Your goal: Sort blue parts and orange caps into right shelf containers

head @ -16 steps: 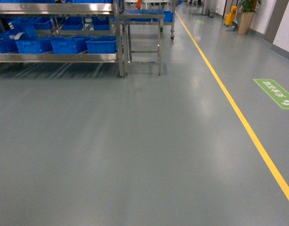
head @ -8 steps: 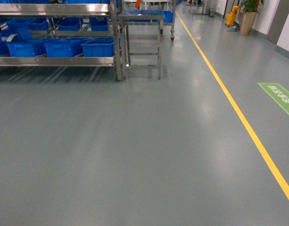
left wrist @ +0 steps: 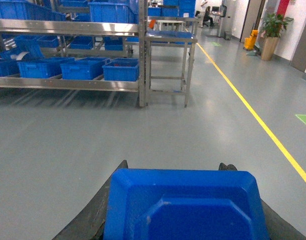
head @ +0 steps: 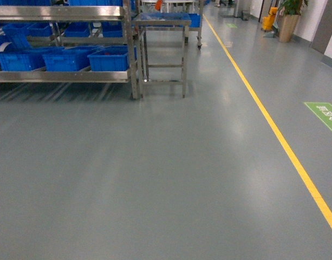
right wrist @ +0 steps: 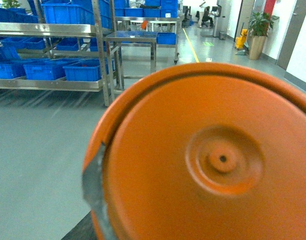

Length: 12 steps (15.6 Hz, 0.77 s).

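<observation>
In the left wrist view a blue part [left wrist: 185, 205], a moulded tray-like piece with bevelled corners, sits between the black fingers [left wrist: 100, 210] of my left gripper [left wrist: 175, 167], which is shut on it. A round orange cap [right wrist: 212, 160] with a raised centre boss fills the right wrist view. It hides my right gripper, of which only a dark finger [right wrist: 79, 231] shows at the lower left. Bright-blue crates [head: 109, 58] stand in a row on the low steel shelf [head: 63, 76] far ahead on the left. Neither gripper shows in the head view.
A steel table [head: 161, 21] stands just right of the shelf rack. A yellow floor line [head: 279, 138] runs along the right, with a green floor sign [head: 325, 115] beyond it. A potted plant [head: 289, 21] and a yellow bucket [head: 269, 20] stand far back. Grey floor [head: 155, 179] lies ahead.
The shelf rack and table have come nearer and lower in the head view, and the green floor sign has slid right and down: the base has rolled forward.
</observation>
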Available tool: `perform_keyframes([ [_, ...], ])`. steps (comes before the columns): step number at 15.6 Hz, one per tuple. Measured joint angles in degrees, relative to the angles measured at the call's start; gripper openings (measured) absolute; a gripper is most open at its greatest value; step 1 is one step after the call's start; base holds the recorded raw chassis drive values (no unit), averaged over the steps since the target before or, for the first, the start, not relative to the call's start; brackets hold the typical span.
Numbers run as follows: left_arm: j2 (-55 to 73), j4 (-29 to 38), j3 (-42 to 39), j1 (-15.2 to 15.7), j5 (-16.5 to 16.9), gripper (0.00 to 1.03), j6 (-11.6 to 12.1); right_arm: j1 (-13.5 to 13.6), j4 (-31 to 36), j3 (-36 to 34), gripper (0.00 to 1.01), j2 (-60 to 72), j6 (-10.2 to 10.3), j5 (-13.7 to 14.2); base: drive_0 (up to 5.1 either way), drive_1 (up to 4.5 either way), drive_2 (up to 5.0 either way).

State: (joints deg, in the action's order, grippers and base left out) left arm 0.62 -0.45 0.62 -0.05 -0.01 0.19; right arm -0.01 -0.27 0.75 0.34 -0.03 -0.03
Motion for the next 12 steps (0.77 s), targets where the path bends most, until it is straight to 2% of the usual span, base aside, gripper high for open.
perform_keyframes([
  [12,0.0,0.1,0.0,0.0,0.0,0.42,0.0,0.0,-0.1,0.0,0.46,0.0,0.0,0.0,0.0,4.28,-4.3],
])
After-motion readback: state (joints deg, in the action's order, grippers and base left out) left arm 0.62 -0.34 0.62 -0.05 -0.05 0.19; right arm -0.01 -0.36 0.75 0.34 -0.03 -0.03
